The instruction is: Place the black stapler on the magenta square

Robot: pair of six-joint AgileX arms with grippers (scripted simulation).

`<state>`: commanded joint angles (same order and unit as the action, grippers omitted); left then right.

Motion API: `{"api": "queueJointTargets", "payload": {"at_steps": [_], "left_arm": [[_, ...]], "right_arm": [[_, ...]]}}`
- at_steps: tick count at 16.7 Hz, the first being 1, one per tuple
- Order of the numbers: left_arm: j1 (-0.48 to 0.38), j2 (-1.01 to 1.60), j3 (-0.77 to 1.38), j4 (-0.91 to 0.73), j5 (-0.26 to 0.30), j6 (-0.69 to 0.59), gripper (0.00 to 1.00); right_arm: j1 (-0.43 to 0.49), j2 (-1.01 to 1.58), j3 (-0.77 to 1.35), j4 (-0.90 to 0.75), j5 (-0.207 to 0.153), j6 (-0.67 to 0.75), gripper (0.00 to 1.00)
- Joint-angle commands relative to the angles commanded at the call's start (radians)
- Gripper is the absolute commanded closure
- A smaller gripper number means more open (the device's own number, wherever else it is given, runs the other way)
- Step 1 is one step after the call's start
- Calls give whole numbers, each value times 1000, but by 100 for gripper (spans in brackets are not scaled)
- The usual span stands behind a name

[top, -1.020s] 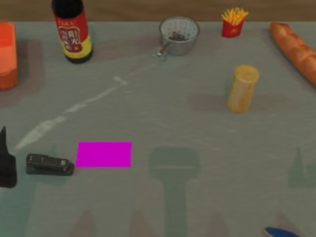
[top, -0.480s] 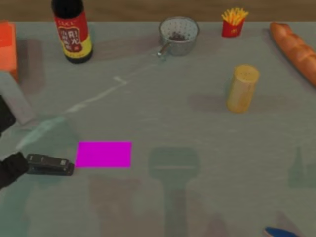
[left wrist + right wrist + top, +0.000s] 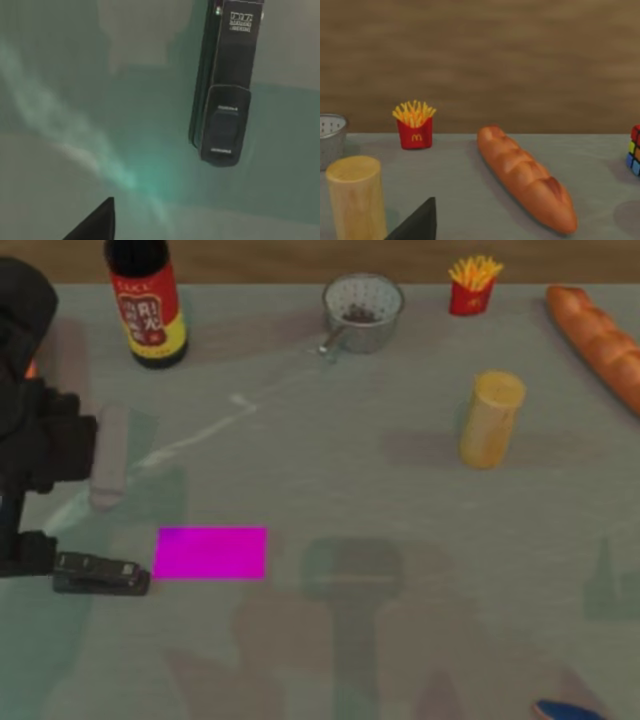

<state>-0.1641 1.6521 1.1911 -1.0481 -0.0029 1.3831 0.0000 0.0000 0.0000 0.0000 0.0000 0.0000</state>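
The left end effector (image 3: 30, 550) hangs at the far left of the counter (image 3: 350, 490), just beside the black stapler (image 3: 100, 573); whether its fingers are spread I cannot tell, and it holds nothing. The stapler lies flat, its near end almost touching the left edge of the magenta square (image 3: 210, 552). It looks rigid, compact and fairly dense, with a slightly glossy top arm that could slip, so I would pinch it across its narrow width, on the long flat sides, near mid-length. The right arm sits parked far from the stapler.
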Motion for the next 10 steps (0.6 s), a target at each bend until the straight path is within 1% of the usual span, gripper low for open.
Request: {"api": "queueJointTargets", "payload": {"at_steps": [3,10], "left_arm": [[-7,70,63,-44,2,66,0],[-4,80,53,-28,2,71,0]], "right_arm": [[0,0,0,0,0,0,0],[0,0,0,0,0,0,0]]}}
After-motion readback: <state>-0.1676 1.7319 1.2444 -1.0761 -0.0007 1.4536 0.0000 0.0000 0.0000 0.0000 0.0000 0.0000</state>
